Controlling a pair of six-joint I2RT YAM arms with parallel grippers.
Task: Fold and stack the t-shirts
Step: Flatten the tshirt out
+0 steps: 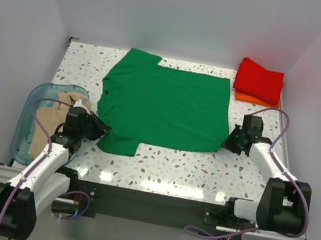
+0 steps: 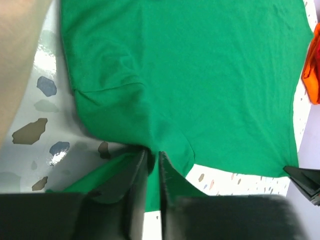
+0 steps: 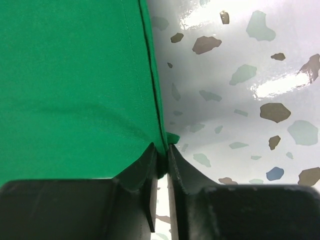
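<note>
While I watch from the overhead camera, the green t-shirt [image 1: 163, 105] lies spread flat across the middle of the speckled table [image 1: 164, 170], collar toward the left. The left gripper [image 1: 102, 128] sits at its near left sleeve and the right gripper [image 1: 229, 143] at its near right corner. A folded red t-shirt [image 1: 259, 80] rests on an orange t-shirt [image 1: 251, 99] in the far right corner; a beige t-shirt [image 1: 56, 111] lies in the teal bin [image 1: 25, 127] at left.

On the left wrist camera, the jaws stand narrow, with a fold of green cloth between them.

On the right wrist camera, the jaws are nearly together, pinching the corner of the hem at their tips, with bare table beside it.
</note>
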